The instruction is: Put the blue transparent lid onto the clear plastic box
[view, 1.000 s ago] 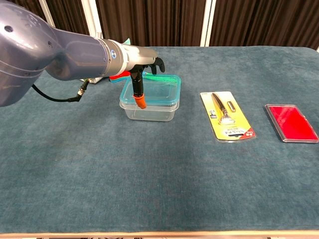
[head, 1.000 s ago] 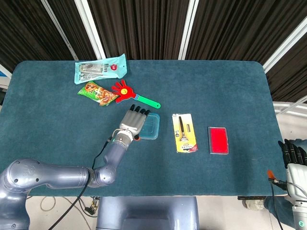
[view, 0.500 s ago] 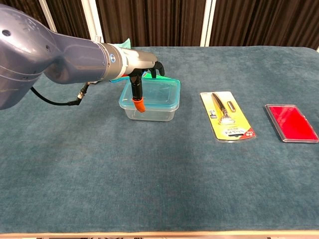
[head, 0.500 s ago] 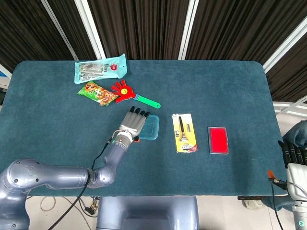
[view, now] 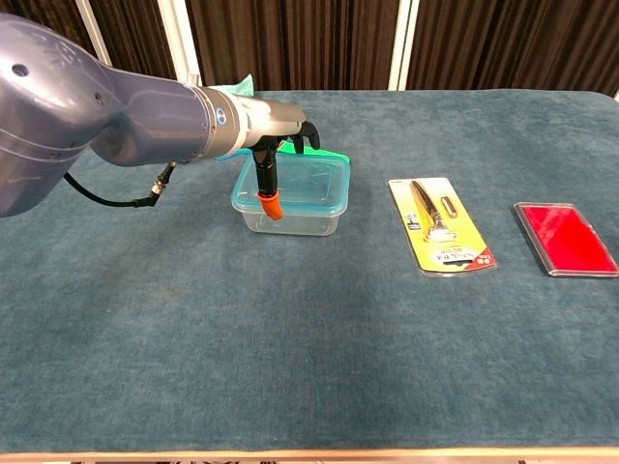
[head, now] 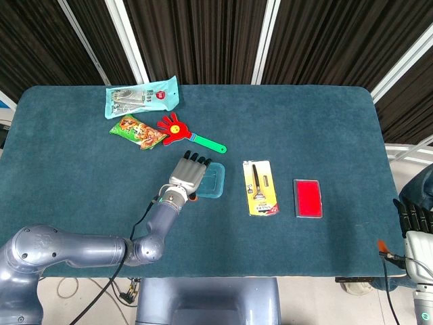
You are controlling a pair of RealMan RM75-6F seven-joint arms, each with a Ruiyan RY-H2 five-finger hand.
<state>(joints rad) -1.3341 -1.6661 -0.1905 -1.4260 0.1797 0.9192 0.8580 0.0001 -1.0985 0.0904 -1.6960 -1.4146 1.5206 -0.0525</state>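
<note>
The blue transparent lid [view: 314, 174] lies on top of the clear plastic box [view: 300, 218], level with its rim, left of the table's middle. From above, only the lid's right part [head: 215, 180] shows beside my left hand [head: 189, 173]. That hand [view: 276, 126] spans the lid's left side and grips it: its dark fingertips hook over the far edge and its orange-tipped thumb [view: 271, 205] hangs down the near wall. My right hand [head: 414, 220] hangs off the table's right edge, holding nothing, fingers straight.
A yellow razor pack [view: 442, 224] and a red flat case [view: 564, 238] lie right of the box. Behind the left hand are a red hand-shaped clapper [head: 177, 131], a snack bag [head: 137, 131] and a pale blue packet [head: 142, 97].
The left hand has barely moved, and the lid was already on the box's rim. The right hand has barely shifted.
</note>
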